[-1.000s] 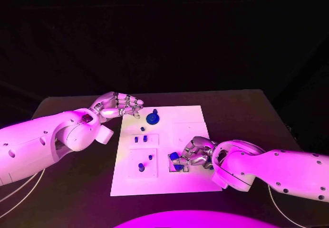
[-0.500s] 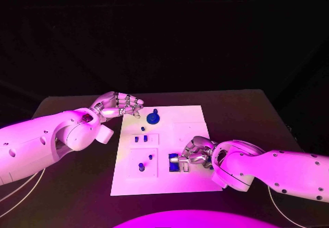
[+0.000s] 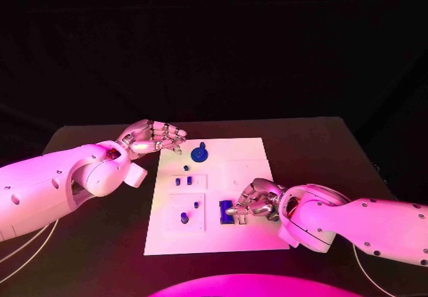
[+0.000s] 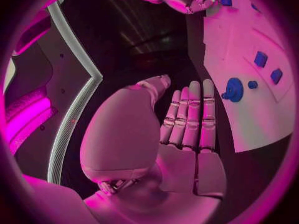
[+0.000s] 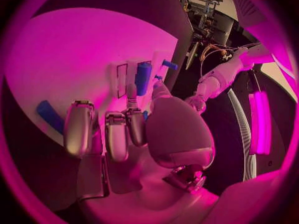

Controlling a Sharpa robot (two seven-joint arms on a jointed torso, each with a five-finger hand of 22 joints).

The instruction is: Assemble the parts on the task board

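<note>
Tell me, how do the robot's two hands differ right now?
The left hand hovers off the task board's far left corner, fingers curled, holding nothing. The right hand is over the board's near right part, fingertips at a blue part. Both are silver, on white arms.

We take this for a robotics lab — a black table (image 3: 312, 142) against dark drapes, a white task board (image 3: 240, 161) with blue parts, and a rack of cables and equipment (image 5: 202, 15) beyond the table's edge.
</note>
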